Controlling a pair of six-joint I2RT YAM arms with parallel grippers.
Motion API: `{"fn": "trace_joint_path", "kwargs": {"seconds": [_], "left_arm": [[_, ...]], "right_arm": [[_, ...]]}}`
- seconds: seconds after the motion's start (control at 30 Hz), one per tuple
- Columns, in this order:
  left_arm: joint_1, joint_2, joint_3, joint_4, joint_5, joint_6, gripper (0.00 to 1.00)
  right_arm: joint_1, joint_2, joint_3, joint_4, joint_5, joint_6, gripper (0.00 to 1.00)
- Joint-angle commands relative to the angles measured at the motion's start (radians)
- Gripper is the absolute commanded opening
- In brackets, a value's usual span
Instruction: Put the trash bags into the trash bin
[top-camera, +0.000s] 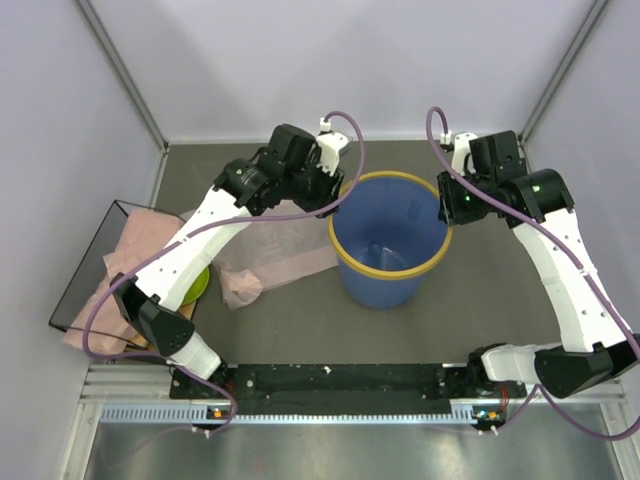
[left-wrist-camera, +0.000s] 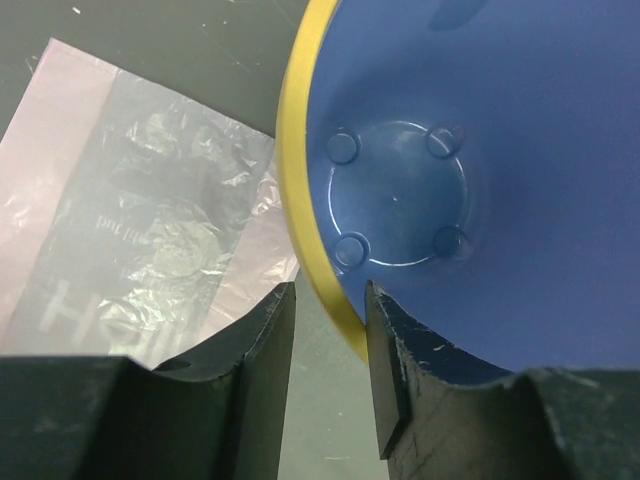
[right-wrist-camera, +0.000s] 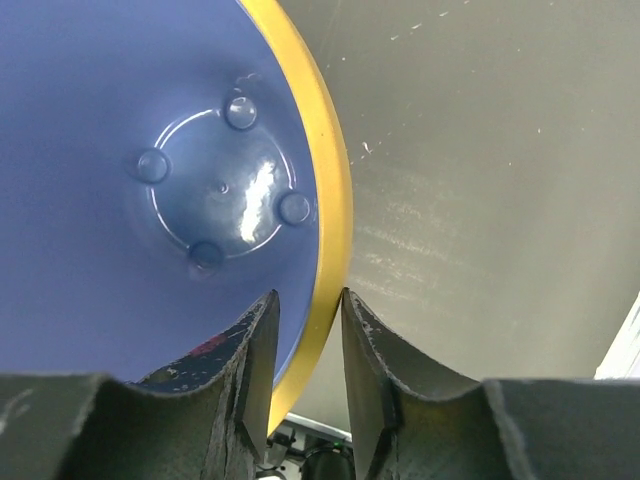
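- The bin (top-camera: 385, 285) stands upright near the middle of the table (top-camera: 300, 330), blue with a yellow rim
- The left gripper (top-camera: 335, 200) sits at the bin's left rim, pointing down
- In the left wrist view the left gripper (left-wrist-camera: 330, 290) straddles the rim, one finger outside and one over the blue inside; its jaws are apart, with a strip of table showing between the outer finger and the rim
- The right gripper (top-camera: 445, 205) sits at the bin's right rim
- In the right wrist view the right gripper (right-wrist-camera: 310, 295) has a finger on each side of the rim, and the rim fills most of the narrow gap; I cannot tell whether the jaws press on it
- Both wrist views look down into the bin (left-wrist-camera: 480, 150) (right-wrist-camera: 120, 250), showing its floor with four round dimples
- One pink bag (top-camera: 275, 255) lies flat on the table just left of the bin, under the left arm; white lettering shows on it (left-wrist-camera: 150, 230)
- More pink bags (top-camera: 140, 235) lie in a dark-framed tray (top-camera: 85, 262) at the table's left edge
- A green bowl (top-camera: 197, 287) sits beside the tray, partly hidden by the left arm
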Motion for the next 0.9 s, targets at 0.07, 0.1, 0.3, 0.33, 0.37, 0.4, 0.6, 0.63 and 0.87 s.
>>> {"fn": "trace_joint_path", "kwargs": {"seconds": [0.07, 0.1, 0.3, 0.33, 0.37, 0.4, 0.6, 0.63, 0.87], "left_arm": [[-0.008, 0.023, 0.071, -0.002, -0.004, -0.018, 0.32], [-0.008, 0.023, 0.075, -0.003, -0.004, -0.018, 0.29], [-0.014, 0.015, 0.101, -0.019, -0.012, -0.005, 0.05], [-0.014, 0.015, 0.109, -0.025, -0.012, -0.001, 0.03], [-0.014, 0.018, 0.130, -0.037, -0.015, 0.002, 0.00], [-0.014, 0.024, 0.146, -0.046, -0.013, 0.004, 0.00], [-0.014, 0.049, 0.250, -0.124, 0.014, 0.033, 0.00], [-0.014, 0.053, 0.264, -0.138, 0.017, 0.036, 0.00], [-0.014, 0.073, 0.275, -0.223, 0.131, 0.048, 0.00]], "right_arm": [[-0.009, -0.001, 0.012, 0.021, 0.002, 0.019, 0.20], [-0.009, -0.003, 0.013, 0.021, 0.002, 0.017, 0.18], [-0.009, -0.001, 0.055, 0.017, -0.013, 0.025, 0.02], [-0.009, -0.001, 0.062, 0.015, -0.016, 0.025, 0.00], [-0.010, -0.001, 0.076, 0.011, -0.021, 0.025, 0.00], [-0.009, 0.000, 0.082, 0.005, -0.035, 0.026, 0.00], [-0.009, 0.002, 0.118, -0.026, -0.053, 0.020, 0.00], [-0.009, 0.005, 0.127, -0.032, -0.056, 0.016, 0.00], [-0.007, 0.017, 0.188, -0.113, -0.085, -0.039, 0.00]]}}
